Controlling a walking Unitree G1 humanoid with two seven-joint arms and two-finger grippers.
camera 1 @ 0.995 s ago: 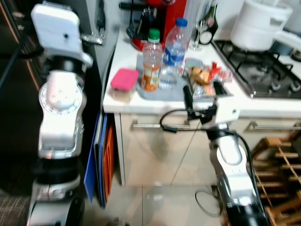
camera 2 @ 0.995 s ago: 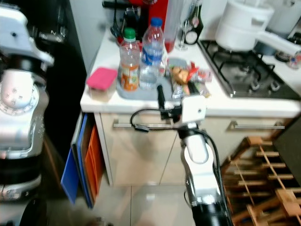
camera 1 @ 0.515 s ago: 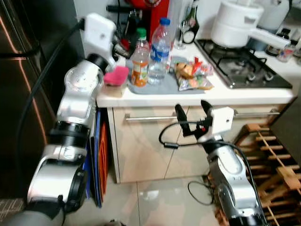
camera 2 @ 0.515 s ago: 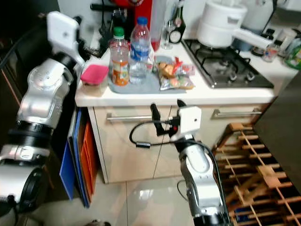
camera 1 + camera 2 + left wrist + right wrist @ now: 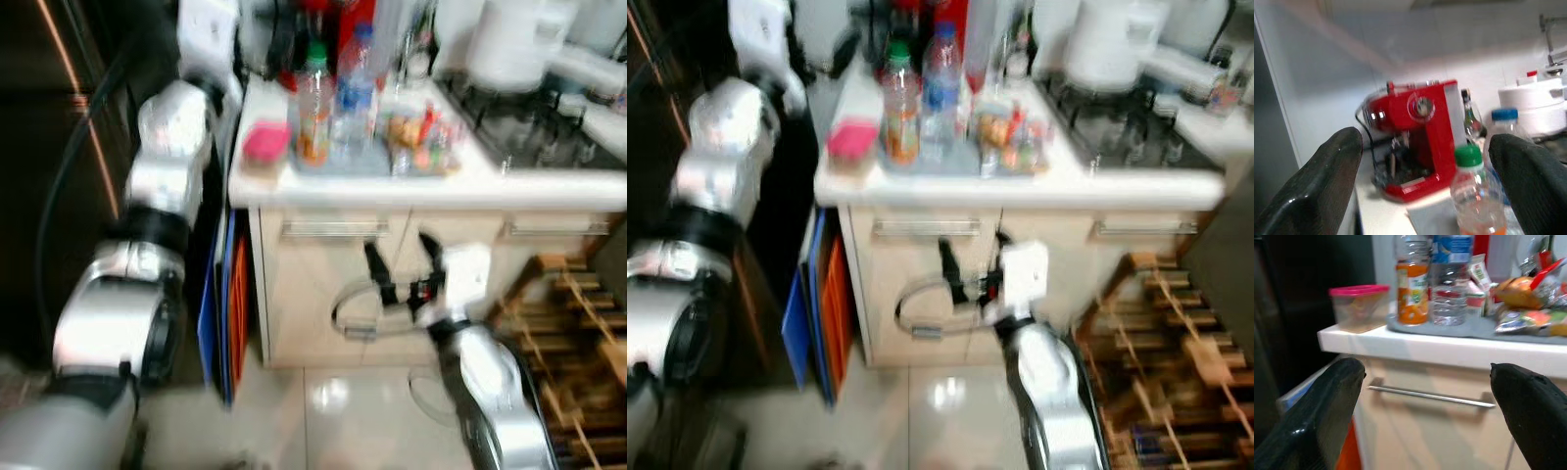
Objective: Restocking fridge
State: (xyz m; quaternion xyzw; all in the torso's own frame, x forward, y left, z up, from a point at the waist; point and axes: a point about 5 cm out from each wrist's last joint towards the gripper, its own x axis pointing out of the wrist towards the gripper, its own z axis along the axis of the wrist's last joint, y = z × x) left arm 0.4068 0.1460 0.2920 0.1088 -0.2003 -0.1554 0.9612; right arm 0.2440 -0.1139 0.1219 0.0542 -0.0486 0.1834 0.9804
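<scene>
A home kitchen: gas hob (image 5: 529, 127), red coffee machine (image 5: 1415, 137), countertop (image 5: 1449, 350).

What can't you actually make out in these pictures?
- Snack packets on the grey tray: eye views too blurred for labels; cut by the right wrist view's edge.
- Pink-lidded container: contents unclear through cloudy plastic.
- Orange drink bottle: bottom cut off in the left wrist view.
- White pot: top cropped.
</scene>
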